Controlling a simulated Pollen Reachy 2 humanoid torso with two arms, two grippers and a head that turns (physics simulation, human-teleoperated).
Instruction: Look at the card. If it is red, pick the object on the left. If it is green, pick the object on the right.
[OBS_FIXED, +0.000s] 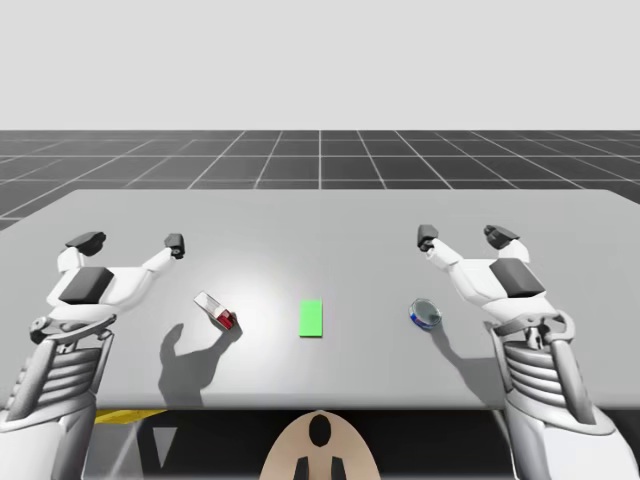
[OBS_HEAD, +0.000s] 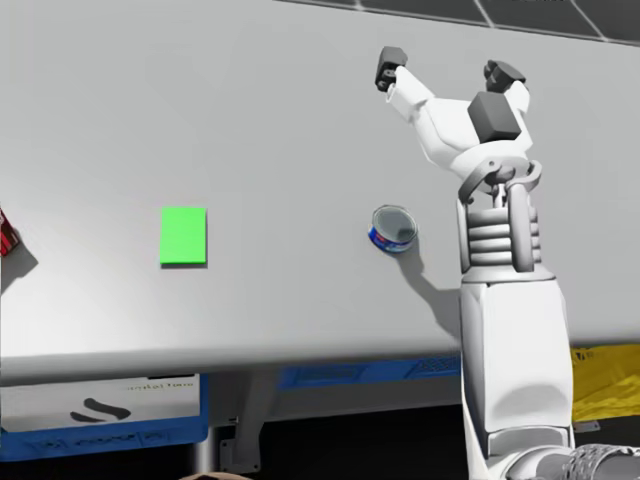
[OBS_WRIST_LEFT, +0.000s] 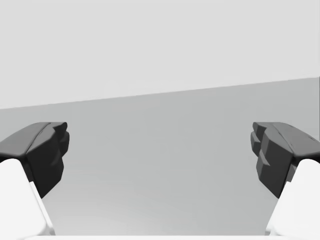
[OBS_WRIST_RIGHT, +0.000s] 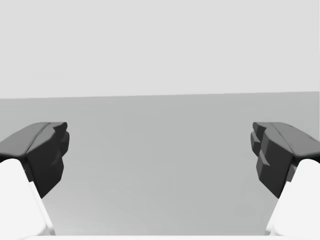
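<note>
Grey table (OBS_FIXED: 320, 230) | green card (OBS_FIXED: 311, 318) centre | blue can (OBS_FIXED: 425, 313) right, apparently tilted

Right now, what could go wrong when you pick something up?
The card is green, so the blue can on the right is the target; taking the red and white box would be wrong. The can is small and round, so it may roll or slip from my open right hand. That hand hovers past the can, so pulling back might knock it.
</note>
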